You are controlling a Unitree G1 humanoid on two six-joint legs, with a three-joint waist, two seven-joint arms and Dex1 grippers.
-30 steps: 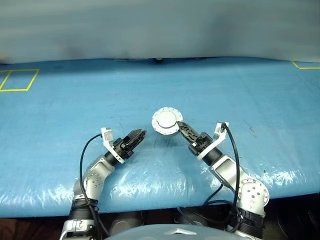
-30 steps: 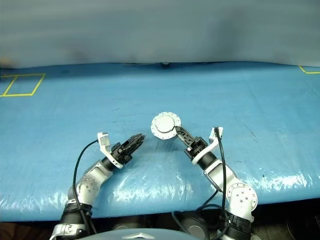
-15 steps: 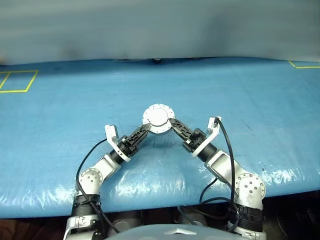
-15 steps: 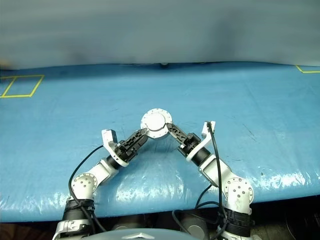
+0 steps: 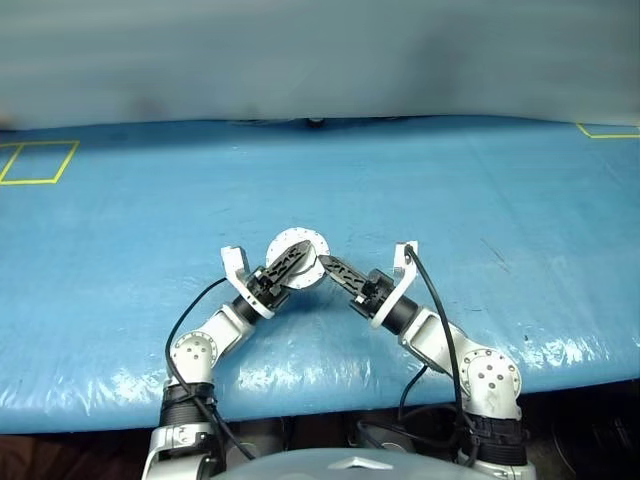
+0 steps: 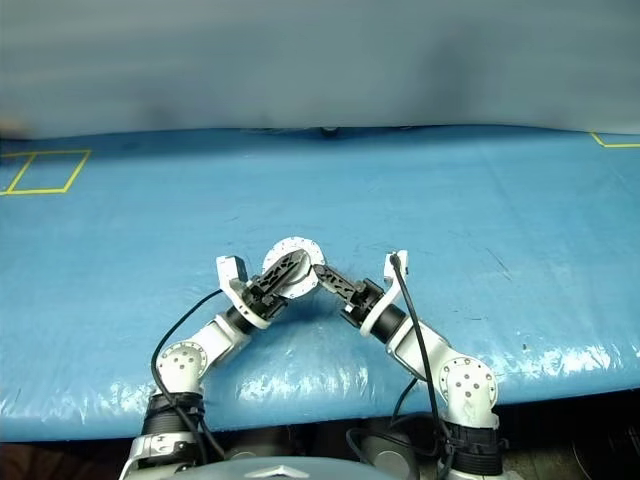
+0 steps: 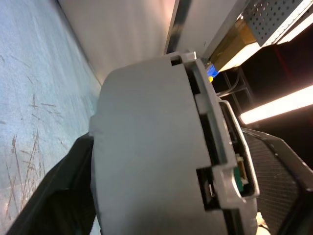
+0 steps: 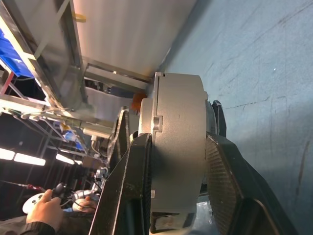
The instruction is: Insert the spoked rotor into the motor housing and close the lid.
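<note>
left hand (image 5: pixel 291 266) moved in | motor housing (image 5: pixel 297 259) between both hands

The motor housing (image 7: pixel 151 156) fills the centre, seen edge-on as a plain grey drum; the lid (image 7: pixel 215 142) lies closed against its rim, with notches and a stepped seam along the join; one black finger (image 7: pixel 54 196) of the left gripper presses one flat face, another (image 7: pixel 279 176) sits at the lid side; the blue table cover (image 7: pixel 29 88) stretches behind; bright ceiling lights (image 7: pixel 274 105) glow beyond.
</note>
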